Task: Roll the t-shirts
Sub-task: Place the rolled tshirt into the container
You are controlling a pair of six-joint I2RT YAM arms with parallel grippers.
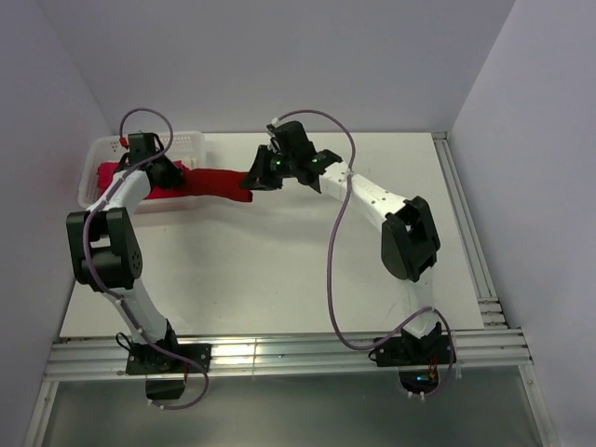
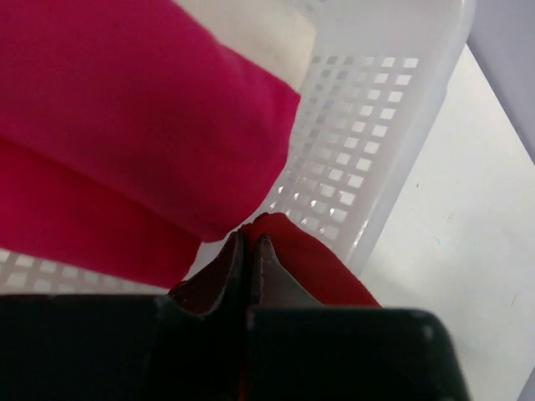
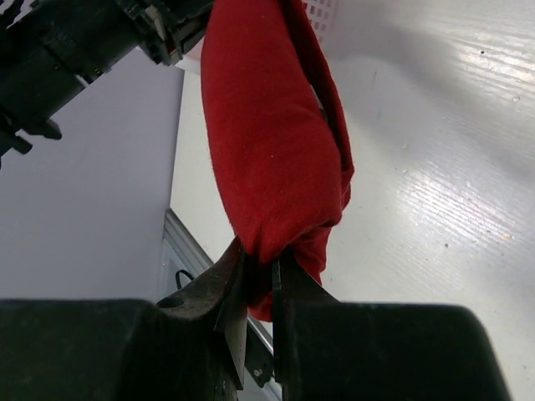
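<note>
Two black-and-white robot arms rise from the slotted aluminium rails (image 1: 279, 352) at the near edge of a white counter (image 1: 270, 270). The left arm (image 1: 104, 250) is folded close beside the left wall, and the right arm (image 1: 408, 237) reaches diagonally toward the far middle. An open stretch of counter lies between them, and more runs from the right arm out to the metal track (image 1: 463, 233) along the right edge. Farther back, a dark crimson cloth t-shirt (image 1: 219, 182), rolled into a thick sausage, spans the gap between the two end effectors. The right end effector (image 3: 255, 263) is clenched on one end of the roll, with cloth bunched between its dark fingers. The left end effector (image 2: 248, 244) is pinched almost closed on the other end, right at the wall of a white plastic lattice basket (image 2: 359, 125). That basket sits in the far left corner, close to the left wall and short of the back wall, its long near side facing the open counter. Inside it lies a brighter pinkish-red cloth t-shirt (image 2: 125, 125), gathered into a plump bundle just beside the left end effector's fingertips but not gripped. Pale grey walls (image 1: 298, 56) close the counter in on the left, far and right sides.
</note>
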